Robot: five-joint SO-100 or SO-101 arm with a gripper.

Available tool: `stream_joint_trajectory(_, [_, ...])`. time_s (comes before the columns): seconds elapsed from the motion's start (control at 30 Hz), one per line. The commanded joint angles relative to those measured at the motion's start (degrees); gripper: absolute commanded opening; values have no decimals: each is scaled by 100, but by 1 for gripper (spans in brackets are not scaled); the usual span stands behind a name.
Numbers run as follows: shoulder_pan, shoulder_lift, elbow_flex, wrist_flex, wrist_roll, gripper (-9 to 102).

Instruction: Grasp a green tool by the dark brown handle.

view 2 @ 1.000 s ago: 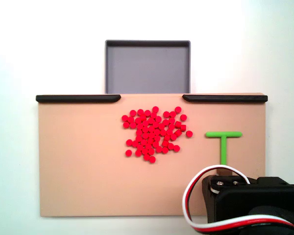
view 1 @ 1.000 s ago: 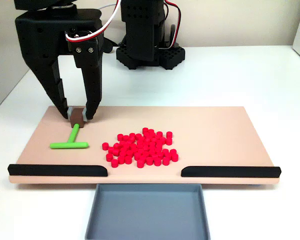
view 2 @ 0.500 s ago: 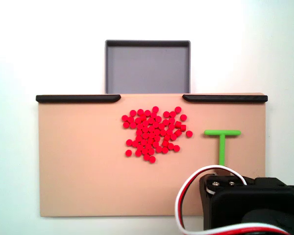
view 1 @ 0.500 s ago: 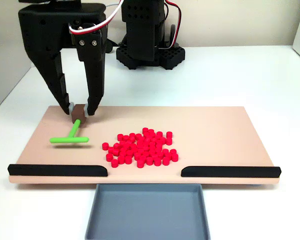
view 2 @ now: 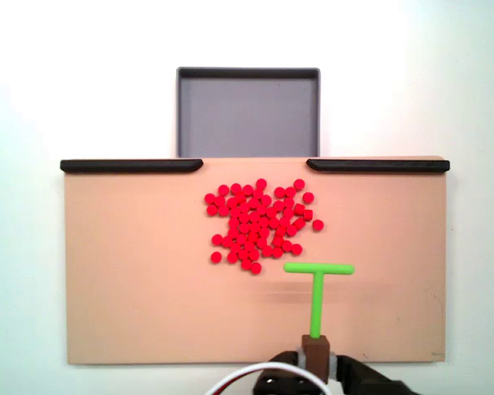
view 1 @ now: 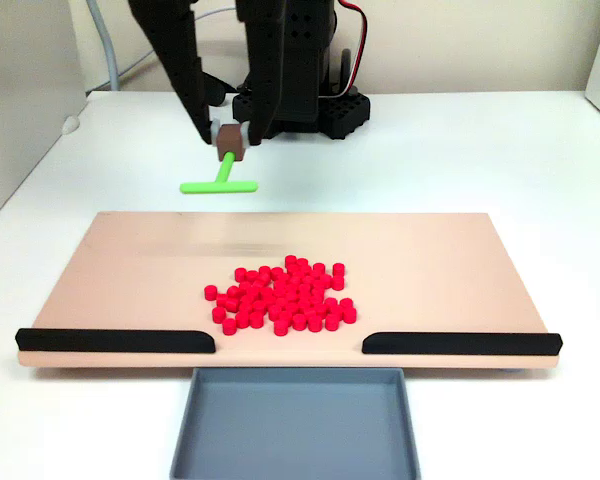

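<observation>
- A white desk [view 1: 480, 150] carries a tan board [view 1: 430, 250] with two black strips [view 1: 115, 341] along its near edge in a fixed view.
- A grey tray [view 1: 295, 425] sits just beyond that edge.
- Red cylinders [view 1: 280, 295] are heaped mid-board.
- The gripper [view 1: 230, 139] is closed on the dark brown handle [view 1: 229, 140].
- The green tool [view 1: 218, 180] hangs in the air above the board's far edge, its crossbar towards the tray.

Black tool [view 1: 231, 138], light grey pads [view 1: 217, 133]. Dark brown handle [view 1: 229, 150] between them, on a bright green T-rod [view 1: 218, 184]. In front of the tool: plain peach-tan board [view 1: 430, 250], red cylinders [view 1: 280, 298], black strips [view 1: 115, 341], slate-grey tray [view 1: 295, 425]. White counter [view 1: 480, 150].
</observation>
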Motion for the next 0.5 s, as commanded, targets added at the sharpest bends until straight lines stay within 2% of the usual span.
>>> stream_joint_trajectory(0.0, [-334,369,-88,88,378,0])
stream_joint_trajectory(0.2, [-844,360,-88,88,888,0])
stream_joint_trajectory(0.47, [-984,290,-97,88,756,0])
